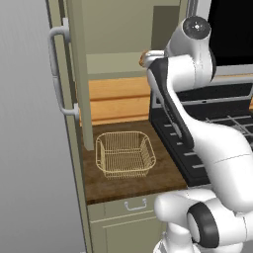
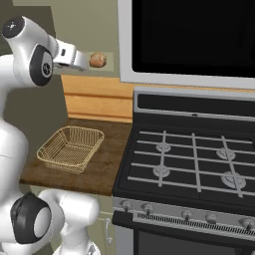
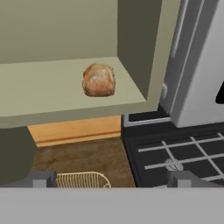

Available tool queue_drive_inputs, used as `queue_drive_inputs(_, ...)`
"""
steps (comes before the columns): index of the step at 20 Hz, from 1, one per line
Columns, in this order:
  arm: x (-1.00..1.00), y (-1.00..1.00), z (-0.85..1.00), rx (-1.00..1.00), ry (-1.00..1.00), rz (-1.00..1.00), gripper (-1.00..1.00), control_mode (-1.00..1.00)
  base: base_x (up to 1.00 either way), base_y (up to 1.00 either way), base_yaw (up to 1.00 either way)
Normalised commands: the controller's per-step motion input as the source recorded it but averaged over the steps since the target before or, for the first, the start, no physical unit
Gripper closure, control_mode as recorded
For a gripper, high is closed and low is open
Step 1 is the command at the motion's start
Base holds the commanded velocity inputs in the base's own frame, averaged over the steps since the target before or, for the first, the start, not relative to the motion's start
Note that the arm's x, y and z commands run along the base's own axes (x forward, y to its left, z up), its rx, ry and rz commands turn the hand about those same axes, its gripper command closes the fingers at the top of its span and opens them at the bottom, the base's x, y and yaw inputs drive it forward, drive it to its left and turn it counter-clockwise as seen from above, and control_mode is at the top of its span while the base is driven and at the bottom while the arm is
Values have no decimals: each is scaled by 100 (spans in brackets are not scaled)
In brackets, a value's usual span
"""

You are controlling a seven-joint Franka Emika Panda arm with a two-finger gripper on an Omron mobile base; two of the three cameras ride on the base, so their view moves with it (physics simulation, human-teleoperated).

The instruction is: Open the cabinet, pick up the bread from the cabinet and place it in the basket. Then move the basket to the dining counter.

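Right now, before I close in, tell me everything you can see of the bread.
The bread is a small round roll, golden-brown with a paler, mottled crust. It sits whole on the pale shelf of the open cabinet, near the shelf's front edge and close to the right inner wall without touching it. Nothing rests on it. The open pincer is short of it and not touching. The basket lies on the worktop below.
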Motion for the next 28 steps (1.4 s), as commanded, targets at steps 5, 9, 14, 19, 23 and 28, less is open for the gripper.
queue_drive_inputs(5, 35, -17, 0, 0, 1, 0, -100, -100, 0, 0, 0)
queue_drive_inputs(9, 24, 0, 0, 0, 0, 0, -100, -100, 0, 0, 0)
queue_drive_inputs(14, 12, 0, 0, 0, 0, 0, -100, -100, 0, 0, 0)
queue_drive_inputs(19, 34, 0, -3, 0, 0, 0, -100, -100, 0, 0, 0)
queue_drive_inputs(23, 40, 0, -12, 0, 0, 0, -100, -100, 0, 0, 0)
queue_drive_inputs(28, 35, 5, -9, 0, 0, 0, -100, -100, 0, 0, 0)
